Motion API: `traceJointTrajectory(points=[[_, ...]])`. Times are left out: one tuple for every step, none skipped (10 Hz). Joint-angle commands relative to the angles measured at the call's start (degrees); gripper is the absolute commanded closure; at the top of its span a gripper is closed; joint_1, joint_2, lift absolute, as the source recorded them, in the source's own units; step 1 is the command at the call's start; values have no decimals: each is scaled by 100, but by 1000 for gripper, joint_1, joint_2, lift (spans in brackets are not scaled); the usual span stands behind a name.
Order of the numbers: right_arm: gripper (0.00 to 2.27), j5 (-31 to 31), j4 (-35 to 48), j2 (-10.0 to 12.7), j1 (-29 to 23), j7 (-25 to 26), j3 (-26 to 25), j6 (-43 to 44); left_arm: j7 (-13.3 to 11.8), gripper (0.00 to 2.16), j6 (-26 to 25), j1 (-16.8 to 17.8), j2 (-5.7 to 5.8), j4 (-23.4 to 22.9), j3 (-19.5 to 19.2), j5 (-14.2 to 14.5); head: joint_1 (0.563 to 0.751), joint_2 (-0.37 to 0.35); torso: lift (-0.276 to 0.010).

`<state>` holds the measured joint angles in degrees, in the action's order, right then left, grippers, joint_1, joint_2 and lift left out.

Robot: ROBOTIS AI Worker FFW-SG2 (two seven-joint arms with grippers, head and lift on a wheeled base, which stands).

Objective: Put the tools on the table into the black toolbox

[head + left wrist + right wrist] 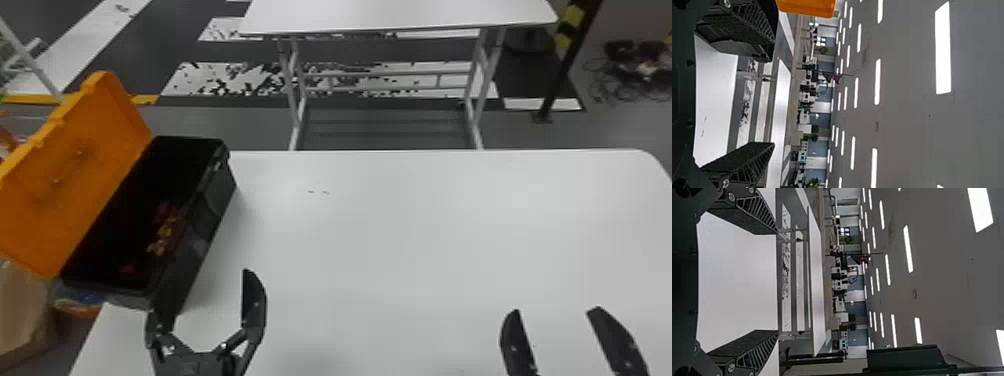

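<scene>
Black two-fingered left pincer [199, 294]: open
Black two-fingered right pincer [555, 310]: open
Black rectangular toolbox [202, 235]: on white counter's [400, 225] left, orange lid [90, 155] raised
Contents: shadowed red-and-yellow items [164, 234]

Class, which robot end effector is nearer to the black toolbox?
Left. The left end effector is by the near corner of the toolbox; the right end effector is far to the toolbox's right.
</scene>
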<state>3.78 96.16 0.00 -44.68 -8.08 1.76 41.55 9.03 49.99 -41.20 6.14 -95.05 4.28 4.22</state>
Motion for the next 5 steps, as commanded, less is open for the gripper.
traceJointTrajectory(points=[[120,0,0,5,4,0,0,-3,-15,76,-3,-2,1,4,11,0,695,111,-75],[120,9,0,5,4,0,0,-3,-15,76,-3,7,1,4,11,0,695,110,-75],[120,26,-9,5,4,0,0,-3,-24,76,-38,7,1,4,11,0,695,109,-75],[120,26,-9,5,4,0,8,-3,-33,76,-73,16,1,4,11,0,695,107,-75],[120,35,-9,5,4,0,8,-3,-42,76,-73,16,1,13,11,9,695,106,-75]])
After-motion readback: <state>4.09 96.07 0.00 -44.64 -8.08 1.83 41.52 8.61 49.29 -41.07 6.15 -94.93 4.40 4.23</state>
